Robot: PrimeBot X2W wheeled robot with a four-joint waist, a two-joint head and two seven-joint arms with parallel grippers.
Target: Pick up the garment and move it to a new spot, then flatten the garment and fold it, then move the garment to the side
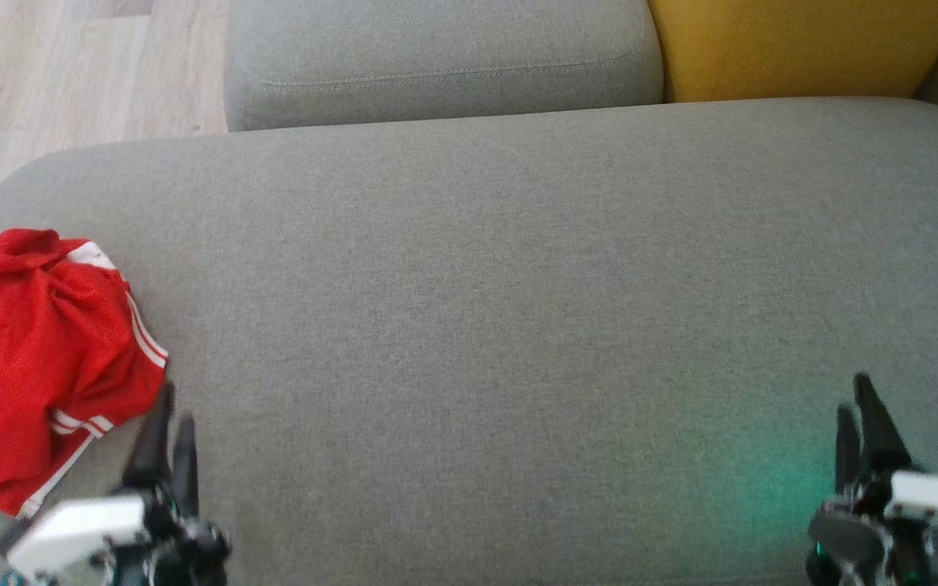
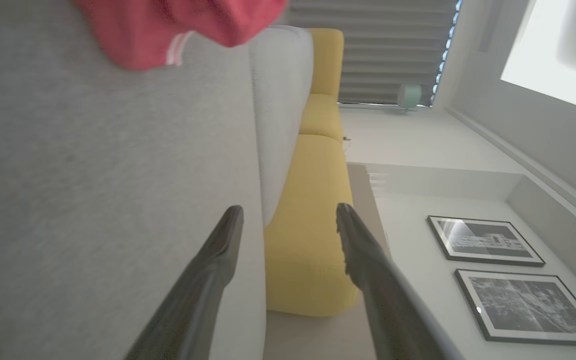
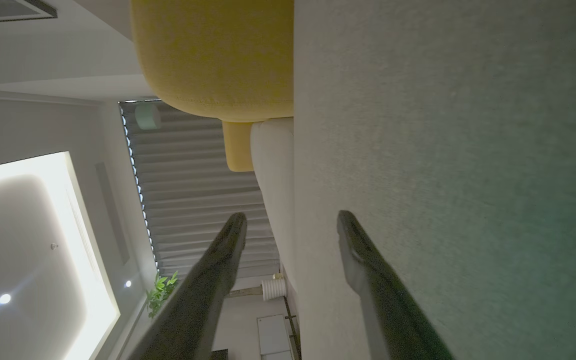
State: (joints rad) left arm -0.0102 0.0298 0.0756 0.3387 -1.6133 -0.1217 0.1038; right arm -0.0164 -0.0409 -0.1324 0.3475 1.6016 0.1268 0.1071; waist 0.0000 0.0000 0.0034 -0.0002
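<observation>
Since the red garment (image 1: 37, 358) is lying bunched at the left, the left pincer (image 1: 176, 404) is hovering released beside it, and the right pincer (image 1: 852, 394) is hanging released too.

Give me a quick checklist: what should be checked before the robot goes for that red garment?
1. Garment found: ok. The red garment lies crumpled at the left end of the grey cushion.
2. Left gripper open and holding nothing: ok.
3. Right gripper open and holding nothing: ok.
4. Left gripper lined up on the garment: not ok. Its fingers point past the garment's edge.
5. Room on the cushion for a new spot: ok.
6. Whole garment visible: not ok. The head view's left edge cuts it off.
</observation>
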